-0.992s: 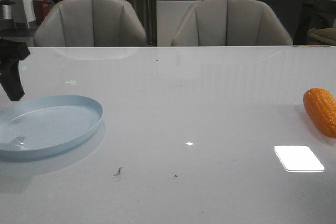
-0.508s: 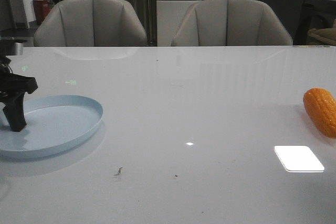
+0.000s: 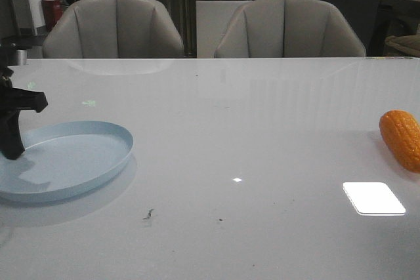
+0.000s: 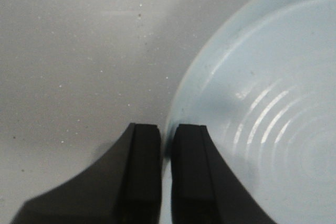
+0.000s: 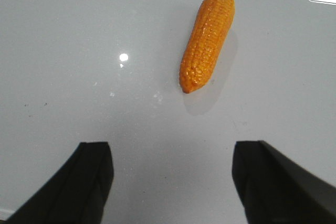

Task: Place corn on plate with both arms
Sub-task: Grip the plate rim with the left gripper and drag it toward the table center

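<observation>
The pale blue plate (image 3: pixel 79 155) sits at the table's left. My left gripper (image 3: pixel 12 152) stands at its left rim, shut on the rim. In the left wrist view the gripper (image 4: pixel 166 129) has one finger outside the plate (image 4: pixel 262 103) and one inside, with the rim pinched between them. The orange-yellow corn (image 3: pixel 401 139) lies on the table at the far right edge of the front view. In the right wrist view my right gripper (image 5: pixel 173 150) is open and empty above the bare table, short of the corn (image 5: pixel 207 42), whose tapered end points toward the fingers. The right arm is out of the front view.
Two grey chairs (image 3: pixel 115 27) (image 3: pixel 289 27) stand behind the table's far edge. A flat white rectangular object lies on the tabletop in front of the corn. A few small dark specks (image 3: pixel 147 214) mark the table's middle front.
My left gripper came down from above the plate's left side onto its rim and closed there. The plate has shifted slightly to the right. The corn has not moved.
</observation>
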Controlling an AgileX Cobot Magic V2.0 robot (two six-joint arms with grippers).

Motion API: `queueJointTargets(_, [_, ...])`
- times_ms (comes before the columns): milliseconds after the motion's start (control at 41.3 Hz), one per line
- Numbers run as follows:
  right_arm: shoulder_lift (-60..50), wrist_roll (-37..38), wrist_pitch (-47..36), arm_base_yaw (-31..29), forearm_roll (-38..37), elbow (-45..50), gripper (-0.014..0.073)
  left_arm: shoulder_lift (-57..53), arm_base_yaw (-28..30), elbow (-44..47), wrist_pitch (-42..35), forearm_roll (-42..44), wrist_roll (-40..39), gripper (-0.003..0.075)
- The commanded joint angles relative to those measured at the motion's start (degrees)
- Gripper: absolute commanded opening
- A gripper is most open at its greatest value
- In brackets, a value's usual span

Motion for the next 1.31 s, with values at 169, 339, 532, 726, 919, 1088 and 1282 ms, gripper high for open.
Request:
queueJointTargets(169, [0.0, -0.1, -3.2, -0.1, -0.1, -2.2, 0.0582, -1.8, -0.4, -5.6, 2.5, -6.2, -0.4, 0.0089])
queueJointTargets(339, [0.0, -0.1, -3.2, -0.1, -0.1, -2.2, 0.0582, -1.9, -0.6, -12.0, 6.3, -11.0, -0.2, 0.0089])
queueJointTargets(532, [0.0, -0.1, -3.2, -0.1, -0.1, -2.2, 0.0582, -1.9, -3.2, -19.1, 11.4, -12.7, -0.2, 0.0089])
queueJointTargets(726, [0.0, -0.1, -3.2, -0.1, -0.1, -2.2, 0.0582, -1.9, -8.8, -22.9, 11.8, -14.4, -0.2, 0.0089])
queueJointTargets(919, [0.0, -0.1, -3.1, -0.1, -0.1, -2.2, 0.0582, -1.1, -15.0, -23.2, 11.3, -14.6, -0.2, 0.0089])
queueJointTargets(1088, [0.0, -0.1, -3.1, -0.1, -0.1, -2.2, 0.0582, 0.8, -18.8, -23.2, 11.3, -14.6, -0.2, 0.0089])
queueJointTargets(1282, [0.0, -0.1, -2.9, -0.1, -0.1, -2.2, 0.0582, 3.9, -21.7, -23.2, 11.7, -14.7, -0.2, 0.0089])
